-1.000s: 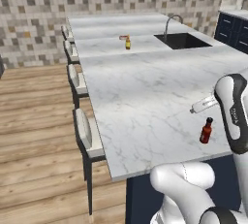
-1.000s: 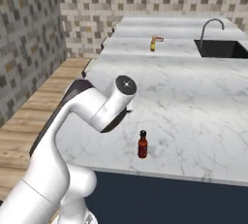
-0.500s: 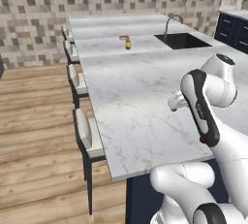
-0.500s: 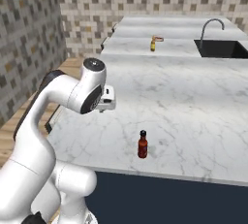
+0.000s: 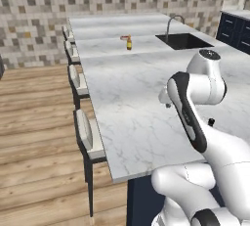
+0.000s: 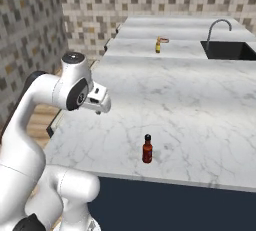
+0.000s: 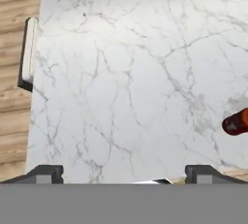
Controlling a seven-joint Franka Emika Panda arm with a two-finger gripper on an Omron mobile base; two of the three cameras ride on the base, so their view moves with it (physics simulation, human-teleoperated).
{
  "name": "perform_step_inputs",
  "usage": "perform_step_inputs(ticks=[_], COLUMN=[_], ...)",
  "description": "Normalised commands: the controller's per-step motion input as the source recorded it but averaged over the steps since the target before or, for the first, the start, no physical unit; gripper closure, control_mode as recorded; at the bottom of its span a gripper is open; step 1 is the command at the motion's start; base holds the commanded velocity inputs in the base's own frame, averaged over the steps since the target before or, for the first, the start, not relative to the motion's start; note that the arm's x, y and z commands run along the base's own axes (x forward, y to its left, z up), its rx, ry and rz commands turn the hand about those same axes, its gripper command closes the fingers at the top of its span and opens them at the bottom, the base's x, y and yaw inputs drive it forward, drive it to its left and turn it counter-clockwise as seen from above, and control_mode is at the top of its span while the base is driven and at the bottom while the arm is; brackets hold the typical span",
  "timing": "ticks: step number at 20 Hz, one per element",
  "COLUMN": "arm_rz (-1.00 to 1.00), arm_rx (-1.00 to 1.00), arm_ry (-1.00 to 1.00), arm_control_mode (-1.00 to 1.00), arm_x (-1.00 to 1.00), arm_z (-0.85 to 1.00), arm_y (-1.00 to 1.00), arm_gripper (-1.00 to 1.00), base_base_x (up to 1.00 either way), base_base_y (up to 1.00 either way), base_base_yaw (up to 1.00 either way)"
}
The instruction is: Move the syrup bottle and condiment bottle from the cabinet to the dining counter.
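The condiment bottle (image 6: 147, 149), slim and reddish-brown with a black cap, stands upright near the front edge of the white marble dining counter (image 6: 190, 100). In the hand view the condiment bottle (image 7: 237, 122) shows at the right edge, lying well to the side of my gripper (image 7: 124, 174). My gripper is open and holds nothing. From the right base view, my gripper (image 6: 100, 109) hangs above the counter's left part, up and to the left of the bottle, apart from it. The bottle's black cap (image 5: 211, 121) peeks out beside my forearm. The syrup bottle and the cabinet are out of view.
A small yellow-orange bottle (image 5: 129, 42) stands far back on the counter, beside a sink (image 5: 183, 40) with a curved tap. Pale-seated stools (image 5: 88, 132) line the counter's left side over a wooden floor. Navy units (image 5: 237, 27) stand at the far right.
My arm has swung back and to the left, away from the condiment bottle, which stays standing where it was. The jaws have stayed open.
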Motion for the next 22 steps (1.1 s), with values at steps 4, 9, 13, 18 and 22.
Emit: perform_step_inputs(ticks=[4, 9, 13, 18, 22], arm_rz=[-0.29, -0.04, 0.0, 0.0, 0.0], arm_rx=[-0.02, -0.01, 0.0, 0.0, 0.0], arm_ry=[0.1, 0.0, -0.01, -0.1, -0.08], arm_control_mode=[-1.0, -1.0, -1.0, -1.0, -1.0], arm_x=[0.0, -0.08, -0.2, -0.36, -0.3], arm_z=[0.27, 0.19, 0.14, 0.14, 0.27], arm_y=[0.04, 0.0, 0.0, 0.0, 0.0], arm_gripper=[-1.0, -1.0, -1.0, -1.0, -1.0], base_base_x=[0.0, 0.0, 0.0, 0.0, 0.0], base_base_y=[0.0, 0.0, 0.0, 0.0, 0.0], base_base_yaw=[0.0, 0.0, 0.0, 0.0, 0.0])
